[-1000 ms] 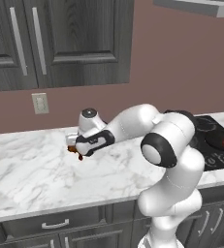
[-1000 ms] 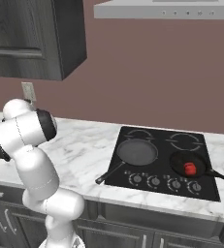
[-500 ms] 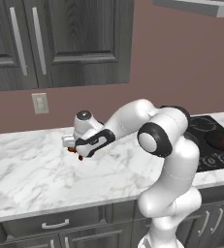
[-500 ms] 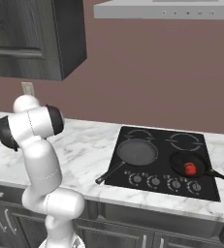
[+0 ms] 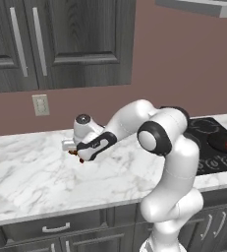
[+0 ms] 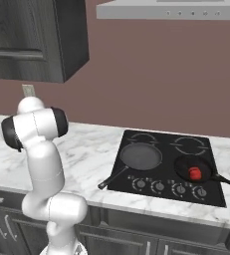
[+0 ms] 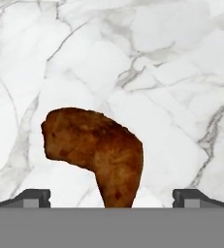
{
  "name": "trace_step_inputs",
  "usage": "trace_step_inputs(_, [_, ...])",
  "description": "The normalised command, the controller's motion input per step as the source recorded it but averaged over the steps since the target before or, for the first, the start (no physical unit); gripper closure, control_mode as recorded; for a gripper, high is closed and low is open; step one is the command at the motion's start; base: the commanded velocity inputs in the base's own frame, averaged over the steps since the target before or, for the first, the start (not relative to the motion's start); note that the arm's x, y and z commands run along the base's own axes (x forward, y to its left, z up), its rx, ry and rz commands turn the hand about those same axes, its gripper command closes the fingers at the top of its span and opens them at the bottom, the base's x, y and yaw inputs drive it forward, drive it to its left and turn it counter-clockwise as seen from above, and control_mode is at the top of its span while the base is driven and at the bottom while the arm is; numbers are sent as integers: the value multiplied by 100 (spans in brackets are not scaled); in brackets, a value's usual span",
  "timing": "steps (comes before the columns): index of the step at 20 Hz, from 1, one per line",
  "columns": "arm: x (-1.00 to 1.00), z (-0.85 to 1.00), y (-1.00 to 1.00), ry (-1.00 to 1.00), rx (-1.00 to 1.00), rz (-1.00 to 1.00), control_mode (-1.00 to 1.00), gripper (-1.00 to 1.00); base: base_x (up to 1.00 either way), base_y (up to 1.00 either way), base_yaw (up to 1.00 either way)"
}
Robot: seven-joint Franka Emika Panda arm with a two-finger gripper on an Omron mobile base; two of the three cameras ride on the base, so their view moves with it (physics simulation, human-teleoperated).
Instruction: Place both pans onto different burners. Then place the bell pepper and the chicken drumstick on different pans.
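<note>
Fingers (image 7: 111, 198) spread astride chicken drumstick (image 7: 96, 150), bare marble counter (image 7: 171, 72) around

Two pans (image 6: 141, 156) (image 6: 198, 169), one bell pepper (image 6: 194, 173), one chicken drumstick (image 7: 96, 150), seemingly four burners (image 6: 189, 145)

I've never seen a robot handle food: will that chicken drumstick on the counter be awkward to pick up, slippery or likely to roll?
The chicken drumstick looks lumpy and tapers to a narrow end, so it would probably rock rather than roll far. Its browned skin looks fairly matte, so maybe not very slippery. The open gripper straddles the narrow end, likely an easier grab than the bulb.
</note>
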Motion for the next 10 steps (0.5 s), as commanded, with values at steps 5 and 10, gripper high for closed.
trace_step_inputs(5, [1,-7,0,0,0,0,-100,-100,0,0,0])
trace_step_inputs(10, [1,-9,0,0,0,0,-100,-100,0,0,0])
